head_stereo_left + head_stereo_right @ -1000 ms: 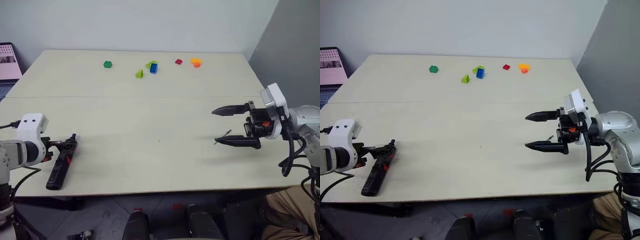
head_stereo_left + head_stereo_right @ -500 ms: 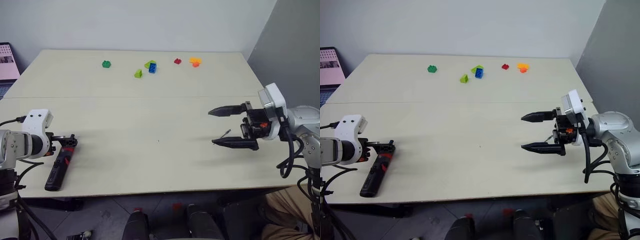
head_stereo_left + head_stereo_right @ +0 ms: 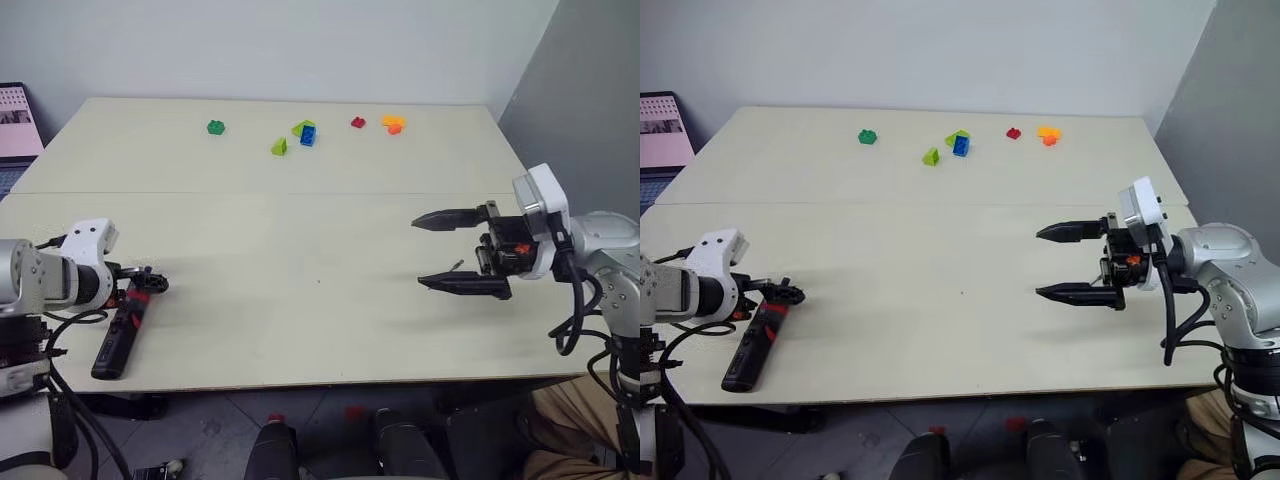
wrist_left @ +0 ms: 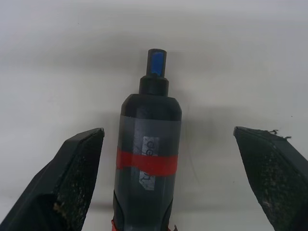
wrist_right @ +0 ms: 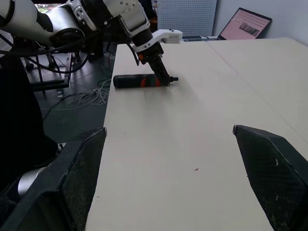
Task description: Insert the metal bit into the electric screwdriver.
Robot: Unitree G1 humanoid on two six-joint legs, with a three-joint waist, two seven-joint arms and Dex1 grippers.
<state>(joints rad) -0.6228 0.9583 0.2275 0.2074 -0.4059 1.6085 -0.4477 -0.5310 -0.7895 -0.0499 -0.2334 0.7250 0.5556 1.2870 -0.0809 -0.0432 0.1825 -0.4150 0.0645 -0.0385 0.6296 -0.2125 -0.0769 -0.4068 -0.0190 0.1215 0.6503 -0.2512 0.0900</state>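
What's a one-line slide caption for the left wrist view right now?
Open left gripper straddling the electric screwdriver lying on the table, fingers apart from it.

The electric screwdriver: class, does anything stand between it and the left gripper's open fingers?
Nothing visible does. The electric screwdriver lies on the table, with the left gripper open astride it and only bare gaps between its body and each finger.

Lighting even, diffuse and bright from overhead. The surface (image 3: 300, 250) is well exposed, without glare. Soft, faint shadows lie under the right tool (image 3: 440, 250) and beside the screwdriver (image 3: 120, 335). Head views sharp across the frame. In the left wrist view the screwdriver is mildly soft, the fingers (image 4: 72, 183) grainy at the edges.
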